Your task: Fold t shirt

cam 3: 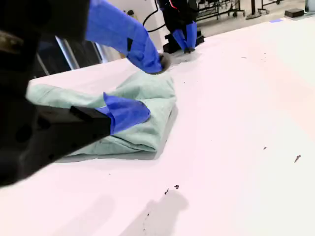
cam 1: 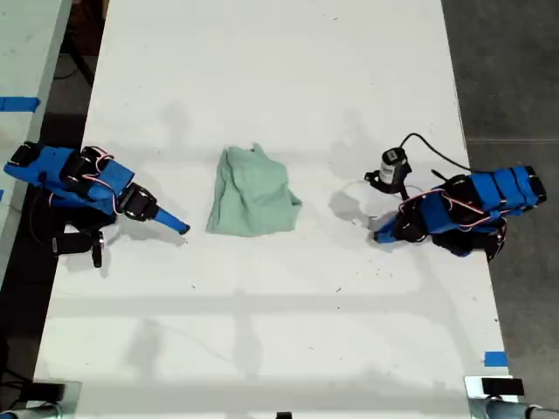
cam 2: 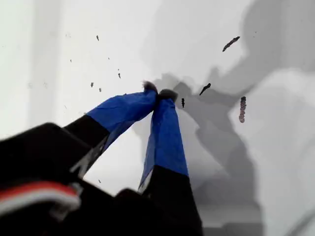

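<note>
White table fills most of the exterior view, long and bare apart from a few items. Two blue arms lie low on it, one at the exterior view's left edge, one at the exterior view's right, both reaching in toward the middle.

The t shirt, pale mint green, sits bundled and wrinkled near the table's centre, between the two arms and touching neither. Rough folded heap, edges uneven, one small bump at its far edge in the exterior view. In the second wrist view the t shirt lies flat on the table just beyond the jaws, in layers.

The first gripper belongs to the arm at the exterior view's right. Its tip is down by the table, well apart from the shirt. In the first wrist view the first gripper has its blue jaws pressed together at the tips, nothing between them.

The second gripper belongs to the arm at the exterior view's left, near the shirt, not touching it. In the second wrist view the second gripper has its jaws spread apart, empty, aimed at the shirt.

A small black and silver device with a black cable stands just beside the first arm. A blue tape strip marks the table edge at the exterior view's lower right. Dark specks dot the table.
</note>
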